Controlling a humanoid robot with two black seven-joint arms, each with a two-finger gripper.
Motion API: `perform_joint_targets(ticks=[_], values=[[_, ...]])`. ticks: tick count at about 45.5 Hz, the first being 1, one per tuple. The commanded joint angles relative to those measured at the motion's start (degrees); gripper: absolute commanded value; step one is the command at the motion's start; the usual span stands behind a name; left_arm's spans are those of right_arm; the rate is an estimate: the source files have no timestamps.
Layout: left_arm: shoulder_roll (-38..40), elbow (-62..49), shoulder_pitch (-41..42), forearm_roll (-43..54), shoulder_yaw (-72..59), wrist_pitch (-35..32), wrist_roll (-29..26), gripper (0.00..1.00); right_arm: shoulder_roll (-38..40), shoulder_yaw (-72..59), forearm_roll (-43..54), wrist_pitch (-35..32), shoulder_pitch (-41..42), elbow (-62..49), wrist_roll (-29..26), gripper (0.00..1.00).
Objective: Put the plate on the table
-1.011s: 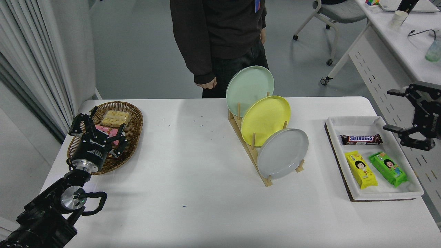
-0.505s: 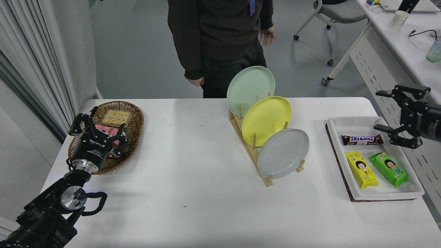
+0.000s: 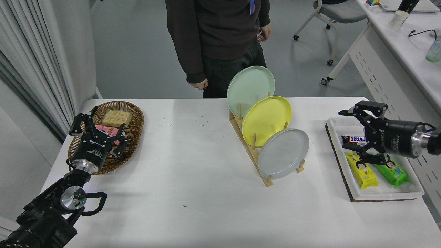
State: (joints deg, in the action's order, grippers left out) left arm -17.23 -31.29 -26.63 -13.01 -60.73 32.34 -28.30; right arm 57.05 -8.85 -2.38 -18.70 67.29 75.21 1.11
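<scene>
The pale grey plate (image 3: 283, 153) stands on edge in the nearest slot of a wooden rack (image 3: 253, 153) on the white table (image 3: 193, 193). A yellow plate (image 3: 266, 116) and a mint green plate (image 3: 250, 86) stand behind it in the same rack. My right gripper (image 3: 348, 129) is open and empty above the left part of the white tray, some way right of the grey plate, pointing left. My left gripper (image 3: 98, 132) is parked open at the lower left over the wicker basket.
A white tray (image 3: 389, 196) at the right holds a chocolate bar (image 3: 351, 139) and a yellow (image 3: 361, 170) and a green snack pack (image 3: 392, 169). A wicker basket (image 3: 136, 132) with snacks sits at the left. A person (image 3: 217, 38) stands at the far side.
My right gripper has moved left and down from beyond the table's right edge to above the tray, still open. The person shifted slightly. The plates and left arm have not moved.
</scene>
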Motion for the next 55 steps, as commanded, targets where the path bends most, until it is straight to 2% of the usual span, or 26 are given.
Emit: perform_joint_targets(ticks=[1, 6, 14, 21, 55], values=[[0.0, 0.0, 0.0, 0.0, 0.0, 0.0, 0.0, 0.98, -4.5, -1.0, -2.8, 1.7, 0.9, 1.9, -0.8, 0.99], [0.0, 0.0, 0.0, 0.0, 0.0, 0.0, 0.0, 0.98, -5.6, -1.3, -7.5, 4.4, 1.3, 2.0, -0.9, 0.99], [0.0, 0.0, 0.0, 0.0, 0.0, 0.0, 0.0, 0.98, -7.9, -1.4, -8.3, 9.7, 2.8, 2.0, -1.3, 0.99], [0.0, 0.0, 0.0, 0.0, 0.0, 0.0, 0.0, 0.98, -10.3, -1.4, -8.3, 15.4, 3.6, 2.0, -5.0, 0.99], [0.0, 0.0, 0.0, 0.0, 0.0, 0.0, 0.0, 0.98, -16.4, -1.3, -10.7, 19.0, 5.0, 1.7, -9.0, 0.99]])
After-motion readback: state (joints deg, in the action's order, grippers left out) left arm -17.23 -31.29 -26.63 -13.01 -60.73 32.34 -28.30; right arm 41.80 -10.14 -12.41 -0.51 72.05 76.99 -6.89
